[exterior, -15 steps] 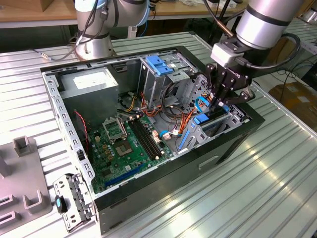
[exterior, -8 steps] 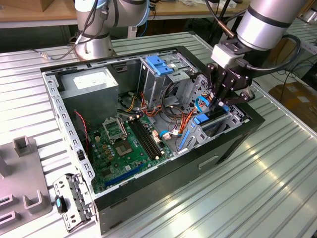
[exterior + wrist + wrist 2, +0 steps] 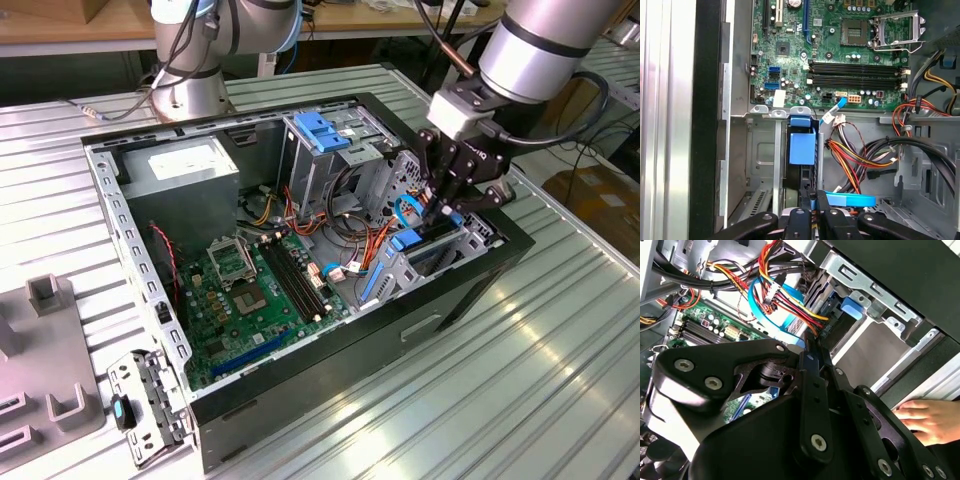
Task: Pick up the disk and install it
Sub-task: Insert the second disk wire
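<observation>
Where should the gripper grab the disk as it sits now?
Likely by the disk at its blue end tab, coming straight in through the open side of the case. It stands on edge in the metal bay, whose walls cover both flat faces.

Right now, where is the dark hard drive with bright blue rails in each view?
Exterior view: the disk stands in the metal bay below the gripper.
Second wrist view: its blue tab, in the bay.
First wrist view: its blue rail, ahead of the gripper.
Shared landmark: green motherboard.
</observation>
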